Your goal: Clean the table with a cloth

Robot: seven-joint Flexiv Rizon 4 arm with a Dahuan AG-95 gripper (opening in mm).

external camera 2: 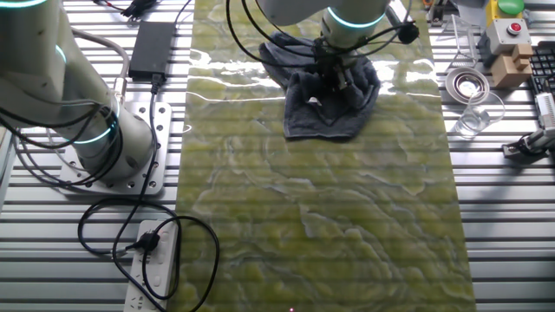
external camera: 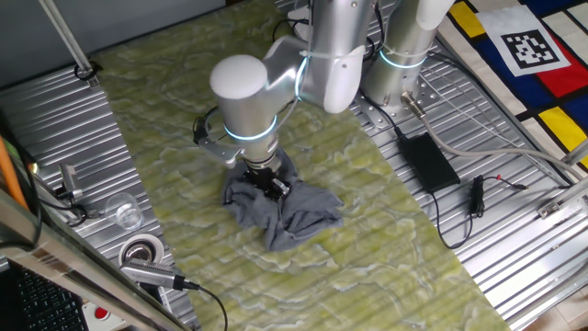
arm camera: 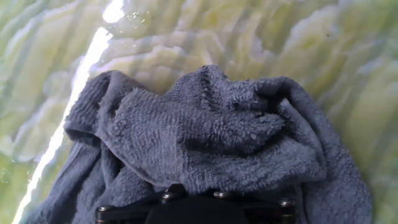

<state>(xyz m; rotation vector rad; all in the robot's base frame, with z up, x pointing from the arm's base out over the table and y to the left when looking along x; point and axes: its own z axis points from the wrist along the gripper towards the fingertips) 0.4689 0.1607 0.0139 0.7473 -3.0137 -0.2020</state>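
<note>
One two-finger gripper points straight down into the middle of the cloth, its black fingers sunk among the folds; whether they pinch the fabric or merely press on it cannot be told, since the tips are hidden in every view. In the hand view only the dark underside of the gripper shows at the bottom edge, with the blue-grey terry cloth bunched up directly ahead of it. The cloth lies crumpled on the table, near one end of the yellow-green marbled surface, and a small pale tag shows on it in the other fixed view. Above the gripper rises the silver arm with its glowing teal rings. A bright streak of reflected light crosses the table on either side of the cloth.

Ribbed metal panels flank the table. On one side lie a black power brick and its cables; on the other, a roll of tape and a clear plastic cup. A white power strip lies near the arm's base.
</note>
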